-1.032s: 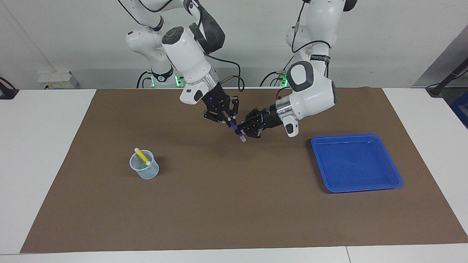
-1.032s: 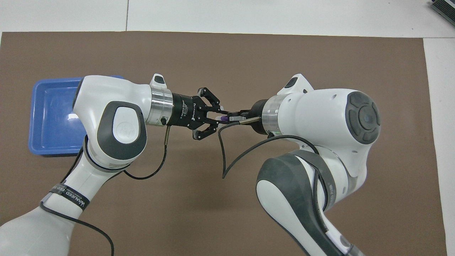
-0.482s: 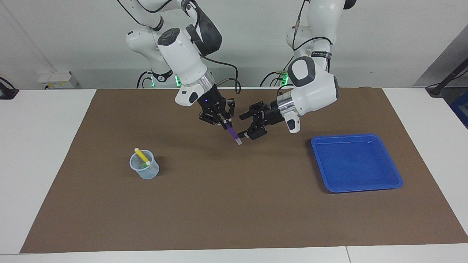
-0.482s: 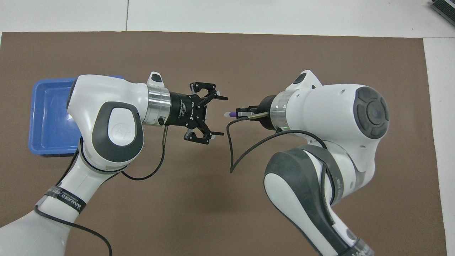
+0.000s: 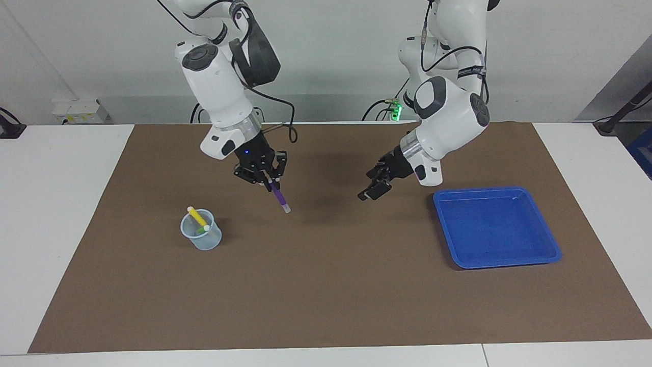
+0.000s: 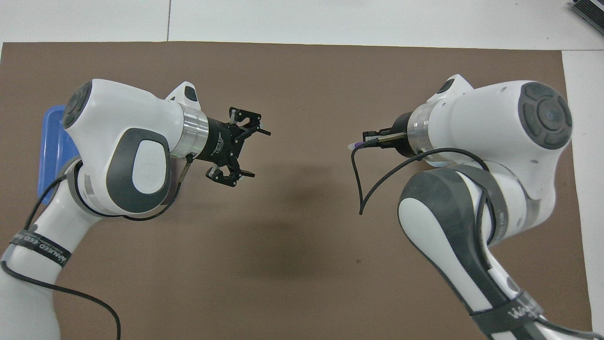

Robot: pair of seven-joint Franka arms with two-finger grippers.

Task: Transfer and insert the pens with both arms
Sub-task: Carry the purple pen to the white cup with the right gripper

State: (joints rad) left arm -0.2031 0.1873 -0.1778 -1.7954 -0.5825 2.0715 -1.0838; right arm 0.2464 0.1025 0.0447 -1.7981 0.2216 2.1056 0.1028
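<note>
Purple pen (image 5: 278, 196): clamped at its upper end in the right gripper (image 5: 267, 179), hanging slanted with whitish cap lowest, up in the air over the brown mat (image 5: 326, 285); only the tip seen from overhead (image 6: 353, 146).
Right gripper: fingertips together on the purple pen, over the mat between the cup and the mat's middle.
Left gripper (image 5: 376, 186): fingers apart (image 6: 238, 151), holding nothing, in the air over the mat beside the blue tray (image 5: 540, 224).
Yellow pen (image 5: 196, 217): leaning in the clear cup (image 5: 202, 239), cap above the rim.
Green pen (image 5: 203, 230): low inside the same cup (mostly hidden).
Cup: on the mat toward the right arm's end of the worktop (image 5: 56, 204).
Writing: white lettering on black bands round both arms' forearms and on the left gripper's body, too small to read.
</note>
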